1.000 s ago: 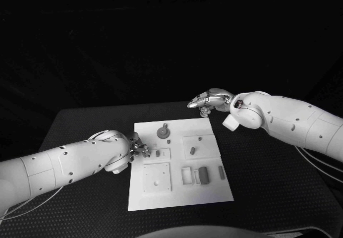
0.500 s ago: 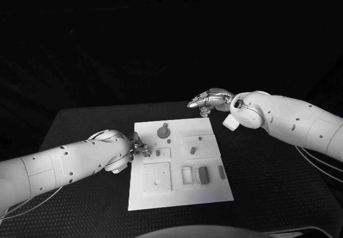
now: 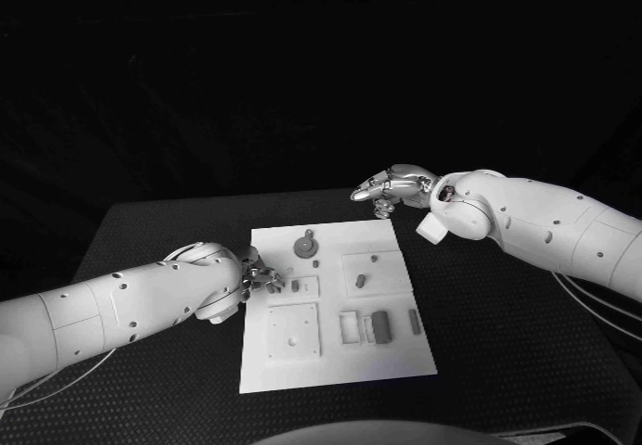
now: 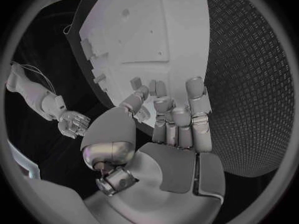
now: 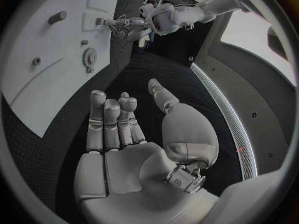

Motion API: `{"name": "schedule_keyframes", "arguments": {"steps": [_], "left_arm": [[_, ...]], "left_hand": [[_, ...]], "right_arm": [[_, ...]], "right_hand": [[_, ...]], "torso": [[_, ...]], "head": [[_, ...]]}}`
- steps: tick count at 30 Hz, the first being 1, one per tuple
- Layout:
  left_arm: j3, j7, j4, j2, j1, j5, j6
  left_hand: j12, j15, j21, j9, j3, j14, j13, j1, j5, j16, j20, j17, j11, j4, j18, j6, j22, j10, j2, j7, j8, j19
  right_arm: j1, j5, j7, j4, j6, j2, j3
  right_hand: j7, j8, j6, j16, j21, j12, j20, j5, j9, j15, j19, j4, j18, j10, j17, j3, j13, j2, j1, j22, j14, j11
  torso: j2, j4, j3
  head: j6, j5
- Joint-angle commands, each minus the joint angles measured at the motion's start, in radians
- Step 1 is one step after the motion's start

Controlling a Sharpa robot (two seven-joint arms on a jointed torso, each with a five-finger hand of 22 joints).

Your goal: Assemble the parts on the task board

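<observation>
**Both hands at the board's edges, nothing held**

The white task board (image 3: 338, 306) lies in the middle of the head view on the black worktop (image 3: 508, 315), running from just above centre down toward the lower middle of the frame. Small grey parts sit on it: a round gear-like part (image 3: 306, 247) near its upper left, a short peg (image 3: 361, 279) right of centre, and a dark oblong part (image 3: 381, 325) with a slimmer one (image 3: 415, 322) beside it lower down.

The left hand (image 3: 258, 275) sits at the board's left edge, left of centre in the frame, fingertips over the board's rim beside a few small parts. In the left wrist view its fingers (image 4: 181, 119) are lightly curled and apart, reaching onto the board with nothing between them.

The right hand (image 3: 391, 190) hovers above the board's upper right corner, in the upper middle of the frame. The right wrist view shows its fingers (image 5: 112, 119) extended side by side, the thumb apart, the palm bare.
</observation>
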Motion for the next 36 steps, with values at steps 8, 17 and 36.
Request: {"name": "schedule_keyframes", "arguments": {"steps": [8,17,36], "left_arm": [[0.000,0.002,0.001,0.003,0.000,-0.002,0.013],[0.000,0.004,0.003,0.005,0.000,-0.064,0.019],[0.001,0.017,0.015,0.004,0.000,-0.076,0.002]], "left_hand": [[-0.008,-0.010,0.006,0.003,-0.012,0.004,0.005,0.006,-0.004,-0.006,-0.002,0.007,0.000,-0.004,0.008,-0.001,0.020,-0.001,-0.012,0.001,-0.004,-0.007],[-0.010,-0.010,0.007,0.005,-0.019,0.006,0.009,0.020,-0.004,-0.008,-0.002,0.013,0.000,-0.016,0.008,0.000,0.020,0.001,-0.016,0.000,-0.003,-0.006],[-0.014,-0.013,0.010,0.008,-0.035,0.012,0.011,0.016,-0.005,-0.010,-0.002,0.023,-0.003,-0.013,0.009,0.008,0.020,0.011,-0.026,-0.003,0.000,-0.001]], "right_arm": [[-0.001,-0.003,0.004,0.002,0.011,-0.001,0.000],[-0.001,-0.003,0.006,0.002,0.010,-0.001,0.000],[-0.002,-0.003,0.006,0.004,0.011,-0.002,0.000]], "right_hand": [[0.008,-0.005,0.000,0.007,-0.004,0.007,0.001,0.006,-0.001,-0.008,-0.001,0.000,0.012,-0.008,-0.002,0.005,-0.002,-0.001,-0.009,-0.001,0.001,0.000],[0.008,-0.005,0.000,0.007,-0.004,0.007,0.001,0.006,-0.001,-0.008,-0.001,0.000,0.012,-0.008,-0.002,0.005,-0.002,-0.001,-0.010,-0.001,0.001,0.000],[0.008,-0.005,-0.001,0.007,-0.004,0.007,0.001,0.006,-0.001,-0.008,-0.001,0.000,0.012,-0.008,-0.002,0.006,-0.003,0.000,-0.011,-0.001,0.001,0.000]], "torso": [[0.000,0.0002,-0.0005],[0.000,-0.0002,0.0003],[0.000,0.0003,-0.0003]], "head": [[-0.001,-0.001],[-0.003,-0.002],[-0.004,-0.007]]}}
